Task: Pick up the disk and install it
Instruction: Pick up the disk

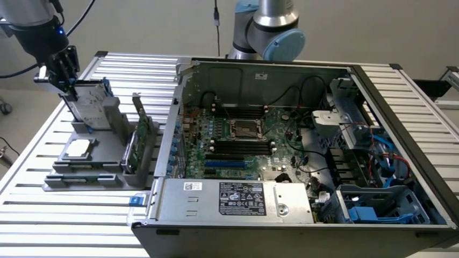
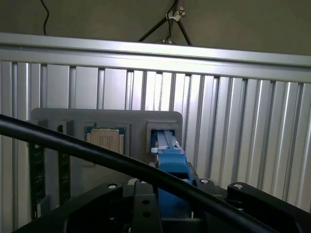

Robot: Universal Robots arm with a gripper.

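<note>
My hand is at the top edge of the disk, and the wrist view shows the blue rail directly ahead of me. I cannot tell whether I am clamped on it or only around it. The disk stands upright, lower end in a slot of the grey holder. Near it in that holder, 1 square silver chip lies flat and 3 green circuit cards stand on edge. The holder rests on the slatted counter. Further off, toward the exterior view's right, lies the open computer case.
</note>
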